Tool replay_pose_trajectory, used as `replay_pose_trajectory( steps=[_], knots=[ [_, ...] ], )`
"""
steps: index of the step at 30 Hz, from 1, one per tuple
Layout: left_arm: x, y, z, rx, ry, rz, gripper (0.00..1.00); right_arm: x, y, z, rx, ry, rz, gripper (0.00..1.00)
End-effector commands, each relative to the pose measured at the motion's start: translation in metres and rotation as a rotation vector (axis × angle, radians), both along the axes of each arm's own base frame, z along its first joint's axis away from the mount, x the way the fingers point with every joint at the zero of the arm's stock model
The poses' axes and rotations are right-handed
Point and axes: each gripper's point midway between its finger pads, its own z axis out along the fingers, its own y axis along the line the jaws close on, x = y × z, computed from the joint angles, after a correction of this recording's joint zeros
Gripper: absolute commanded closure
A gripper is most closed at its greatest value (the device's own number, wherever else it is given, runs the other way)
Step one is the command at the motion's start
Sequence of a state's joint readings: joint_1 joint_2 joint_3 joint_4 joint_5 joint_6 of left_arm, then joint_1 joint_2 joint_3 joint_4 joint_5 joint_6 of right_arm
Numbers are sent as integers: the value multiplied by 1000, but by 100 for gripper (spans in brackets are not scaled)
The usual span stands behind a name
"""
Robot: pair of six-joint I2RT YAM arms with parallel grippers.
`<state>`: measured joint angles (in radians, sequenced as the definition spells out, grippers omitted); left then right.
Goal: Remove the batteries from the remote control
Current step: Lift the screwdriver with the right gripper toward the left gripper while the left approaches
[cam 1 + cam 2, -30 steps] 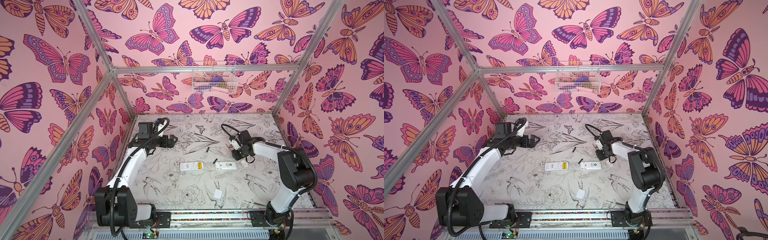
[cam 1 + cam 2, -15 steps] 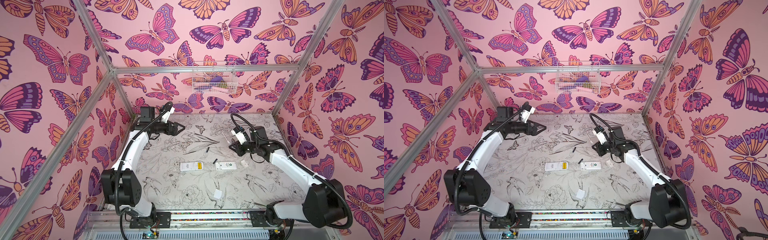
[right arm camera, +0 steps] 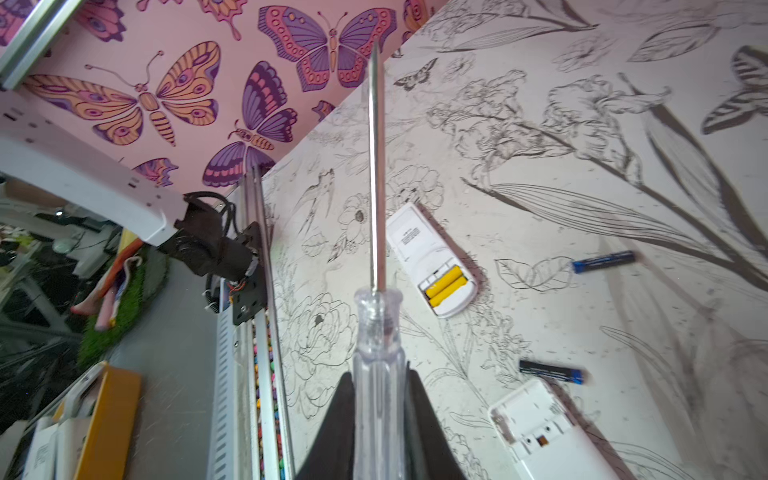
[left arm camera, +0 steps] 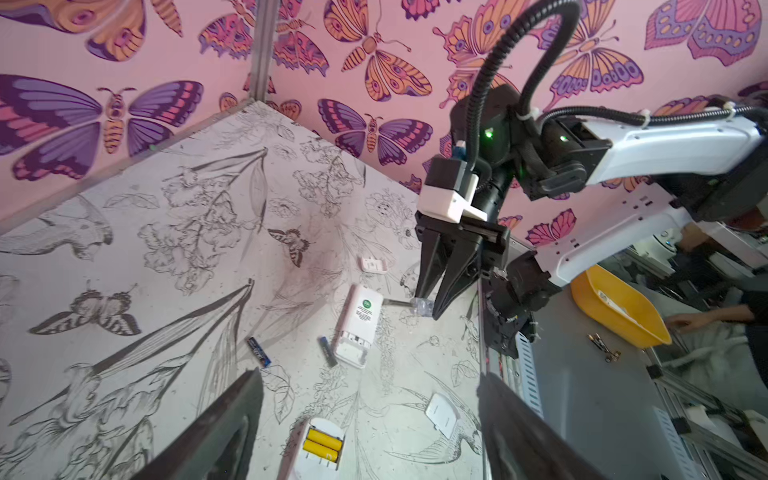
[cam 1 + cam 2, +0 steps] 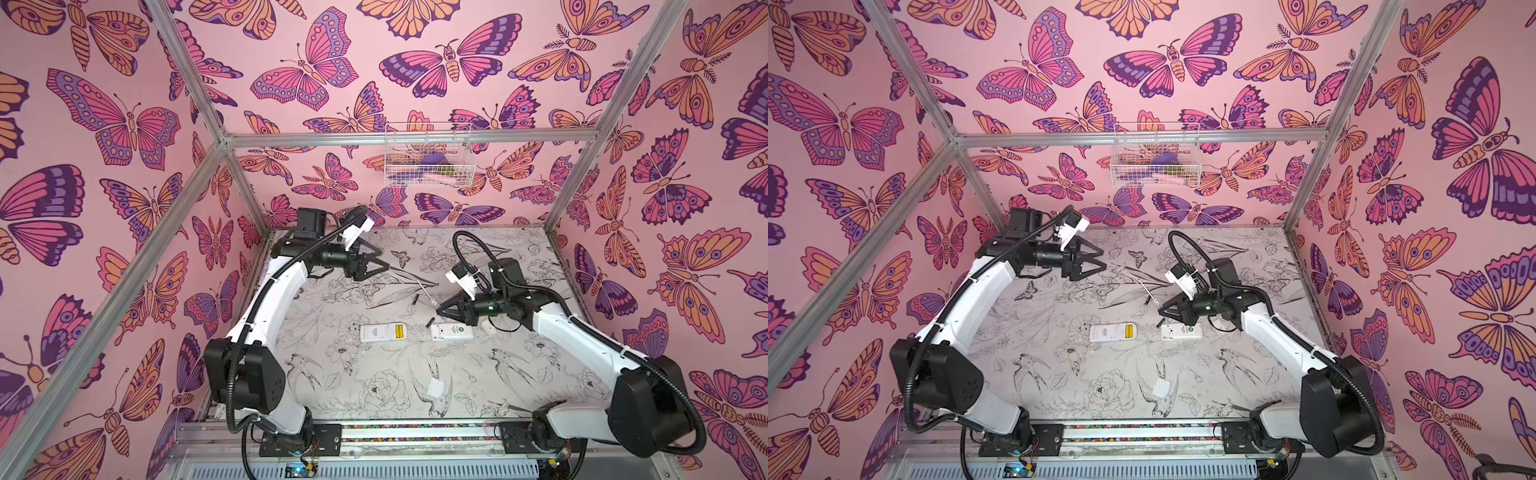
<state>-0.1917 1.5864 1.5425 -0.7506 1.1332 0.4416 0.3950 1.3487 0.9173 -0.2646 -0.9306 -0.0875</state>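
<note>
Right claw (image 5: pixel 439 306) grips a clear-handled steel screwdriver (image 3: pixel 377 340). Left claw (image 5: pixel 1104 259) hangs open, centre-left. Two yellow cylindrical batteries (image 5: pixel 399 331) sit inside the white rectangular remote control (image 5: pixel 376 332), frame centre. Best to lever one end up gently.

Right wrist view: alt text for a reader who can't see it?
The right gripper is shut on a clear-handled screwdriver, shaft pointing out over the table. One white remote holds two yellow batteries; two dark batteries lie loose near a second remote with an empty bay.
</note>
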Motion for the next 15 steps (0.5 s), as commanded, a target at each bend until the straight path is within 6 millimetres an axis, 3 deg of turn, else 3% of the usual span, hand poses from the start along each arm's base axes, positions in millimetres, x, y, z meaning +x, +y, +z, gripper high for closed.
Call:
replay_pose_trajectory(
  steps=[1, 7, 15],
  knots=[
    [-24, -12, -11, 27, -5, -108, 16, -18, 12, 17, 64, -19, 130, 100],
    [-54, -29, -27, 21, 66, -189, 18, -27, 17, 17, 67, -21, 186, 100],
    [-66, -44, -55, 109, 74, -233, 31, -34, 28, 15, 67, -29, 244, 100]
  ],
)
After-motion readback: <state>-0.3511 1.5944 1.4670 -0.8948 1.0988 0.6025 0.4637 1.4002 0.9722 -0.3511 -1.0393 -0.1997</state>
